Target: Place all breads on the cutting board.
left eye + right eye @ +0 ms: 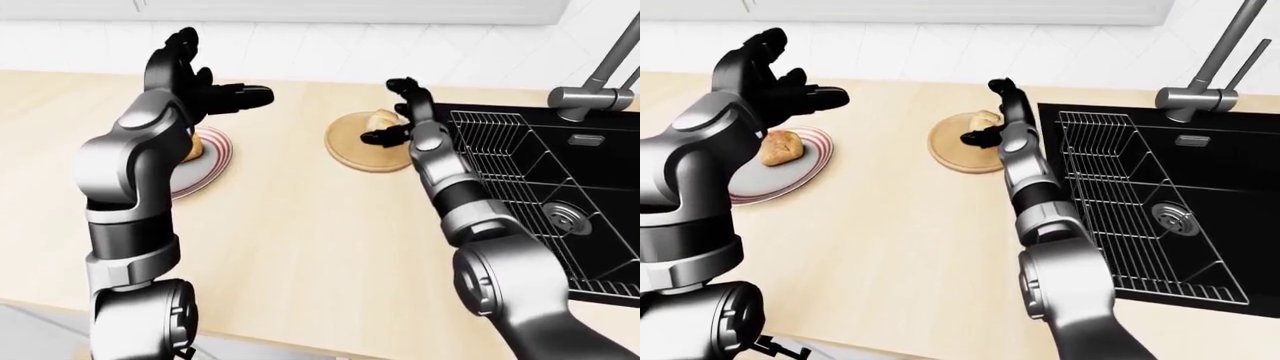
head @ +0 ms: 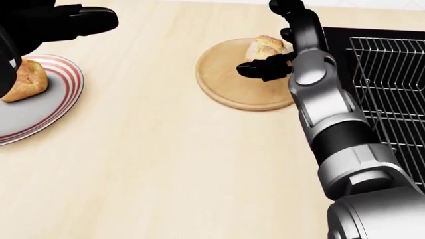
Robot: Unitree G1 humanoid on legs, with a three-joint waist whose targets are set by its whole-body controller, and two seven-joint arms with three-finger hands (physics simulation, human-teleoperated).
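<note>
My right robot hand (image 2: 275,37) hangs over the board (image 2: 229,82) with fingers spread, released; a bread (image 2: 264,48) lies on the board beside it. My left robot hand (image 1: 775,82) is raised, open, above the plate (image 1: 790,172), where the other bread (image 1: 781,148) sits.

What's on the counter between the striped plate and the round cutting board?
Nothing: bare light wooden counter separates red-striped plate from round wooden cutting board, clearest in head view.
</note>
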